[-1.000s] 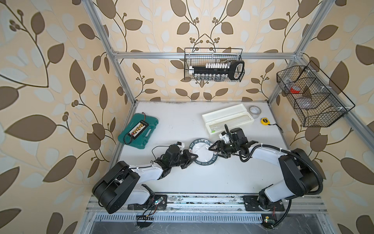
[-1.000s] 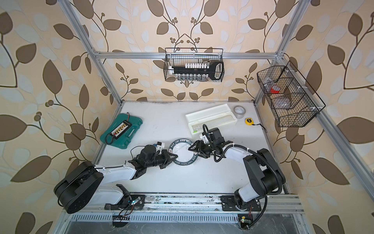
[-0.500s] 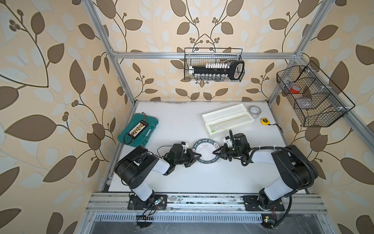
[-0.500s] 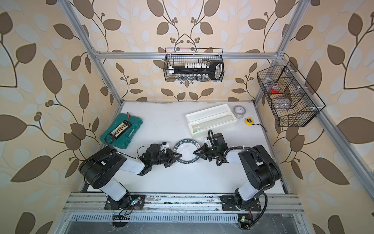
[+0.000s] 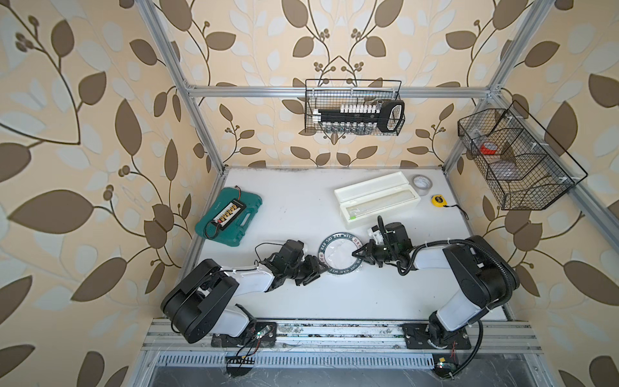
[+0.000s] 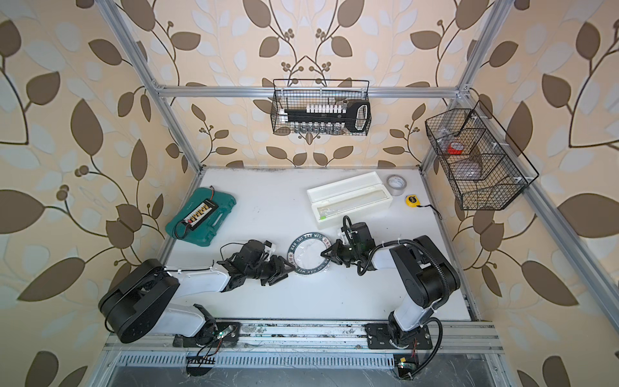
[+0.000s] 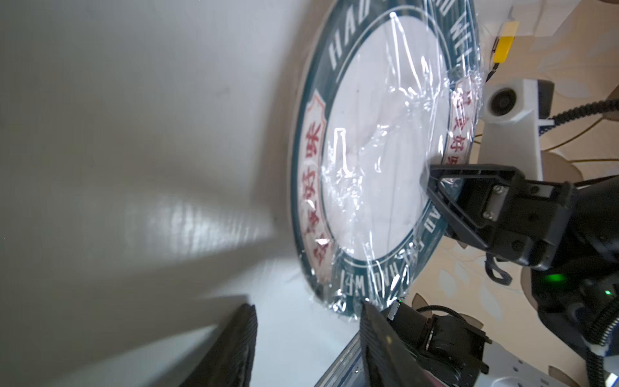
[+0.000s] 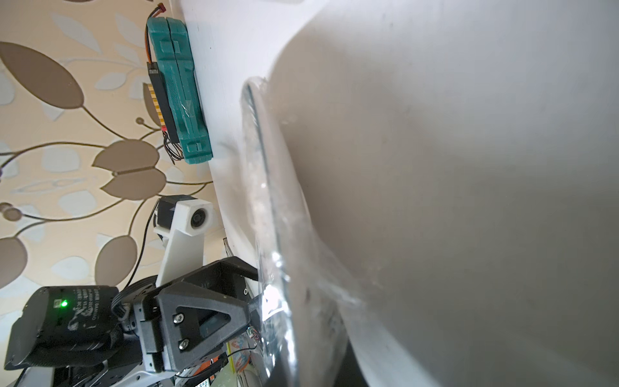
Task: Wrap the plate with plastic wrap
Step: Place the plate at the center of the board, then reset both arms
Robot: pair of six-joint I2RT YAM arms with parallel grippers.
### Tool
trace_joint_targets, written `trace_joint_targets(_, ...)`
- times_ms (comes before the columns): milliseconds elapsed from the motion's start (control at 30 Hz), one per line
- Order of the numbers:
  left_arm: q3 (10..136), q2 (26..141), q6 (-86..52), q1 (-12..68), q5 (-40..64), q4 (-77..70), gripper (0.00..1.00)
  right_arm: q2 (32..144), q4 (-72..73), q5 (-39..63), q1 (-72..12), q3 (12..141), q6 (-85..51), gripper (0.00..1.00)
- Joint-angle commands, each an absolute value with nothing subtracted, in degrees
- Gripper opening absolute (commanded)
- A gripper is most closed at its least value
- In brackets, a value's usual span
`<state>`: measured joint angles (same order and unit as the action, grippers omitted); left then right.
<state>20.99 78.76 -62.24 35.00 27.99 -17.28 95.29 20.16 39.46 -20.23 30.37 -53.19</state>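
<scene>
Found the plate [image 5: 338,237] on the white table [image 5: 301,201], toward the front, between the two grippers and just in front of the long white dispenser box [image 5: 376,194]. Saw the plastic wrap [image 7: 375,160] stretched crinkly and glossy across the white centre and out over the dark lettered rim, with a ragged edge sticking out past the rim nearest the left gripper [image 7: 306,308]. Noted that gripper's fingers [image 7: 241,341] spread apart, gripping nothing, the plate's edge just ahead of the gap. Caught the right gripper [image 5: 355,253] at the opposite rim, turned on its side, its fingers [image 7: 475,170] drawn to a point over the lettering. Appeared to pinch the film-covered rim, one finger above it. Could not make out the lower finger in the blurred right wrist view. Spotted a grey tape roll [image 5: 422,183] and a yellow tape measure [image 5: 437,200] by the box's far end, well apart from the plate. Made out a green case [image 5: 231,214] near the table's left edge, with a black board [image 5: 227,211] and wires lying on top.
</scene>
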Motion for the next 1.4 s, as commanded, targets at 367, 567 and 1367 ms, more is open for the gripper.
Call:
trace_joint_targets(367, 33.07, 63.78, -45.26, 31.12, 16.65, 14.21, 0.56, 78.19, -24.51, 10.69, -18.99, 42.19, -35.68, 0.74)
trace_joint_targets(567, 31.76, 51.62, -24.75, 31.37, -1.92, 10.0, 0.68, 65.81, -10.59, -3.2, -18.52, 41.39, -22.85, 0.74)
trace_joint_targets(1367, 18.08, 84.05, 0.02, 4.95, -12.03, -49.15, 0.89, 84.07, 50.67, -28.01, -5.9, 19.95, -5.46, 0.82)
